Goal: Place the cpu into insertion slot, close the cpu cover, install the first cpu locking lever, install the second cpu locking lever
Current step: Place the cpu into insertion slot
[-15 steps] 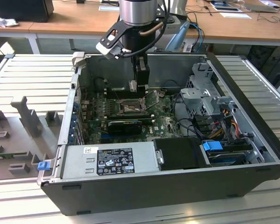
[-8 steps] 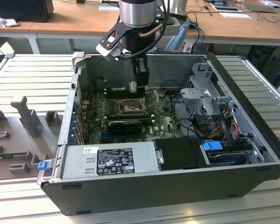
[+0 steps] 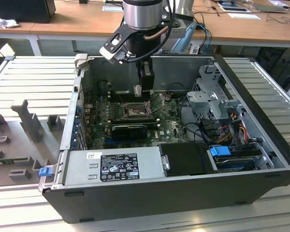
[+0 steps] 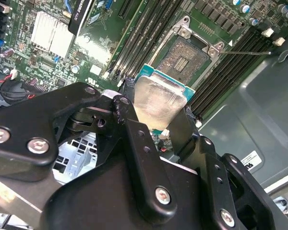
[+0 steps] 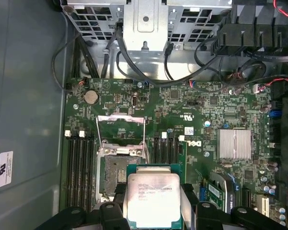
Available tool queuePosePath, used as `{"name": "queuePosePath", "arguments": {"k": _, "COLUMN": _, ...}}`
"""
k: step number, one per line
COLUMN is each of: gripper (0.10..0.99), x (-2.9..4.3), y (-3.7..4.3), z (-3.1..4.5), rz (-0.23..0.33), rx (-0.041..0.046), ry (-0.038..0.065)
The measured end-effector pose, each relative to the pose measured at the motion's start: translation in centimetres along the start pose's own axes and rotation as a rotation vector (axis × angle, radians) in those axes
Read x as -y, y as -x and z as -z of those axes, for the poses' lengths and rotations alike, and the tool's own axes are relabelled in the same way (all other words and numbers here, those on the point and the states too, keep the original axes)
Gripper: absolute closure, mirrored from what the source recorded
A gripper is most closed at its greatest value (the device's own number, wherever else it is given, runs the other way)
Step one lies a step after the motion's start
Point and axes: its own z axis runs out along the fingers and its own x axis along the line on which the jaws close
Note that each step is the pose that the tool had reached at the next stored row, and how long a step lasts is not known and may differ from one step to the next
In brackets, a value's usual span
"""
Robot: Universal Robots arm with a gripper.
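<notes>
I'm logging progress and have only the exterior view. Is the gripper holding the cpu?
Observer: Yes. In both wrist views the gripper clamps the cpu by two opposite edges, with its silvery top showing.
Operator: Is the insertion slot free?
Observer: In the second wrist view the insertion slot lies bare, its contact field exposed, and the cpu is apart from it.
Operator: And the cpu cover?
Observer: In the first wrist view the cpu cover is swung open, off the insertion slot.
</notes>
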Motion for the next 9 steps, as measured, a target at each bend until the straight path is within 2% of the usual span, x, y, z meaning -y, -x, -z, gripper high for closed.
{"name": "queuePosePath", "arguments": {"k": 9, "gripper": 0.561, "x": 0.02, "y": 0.00, "z": -0.22, "rz": -0.009, "rx": 0.0008, "ry": 0.000}}
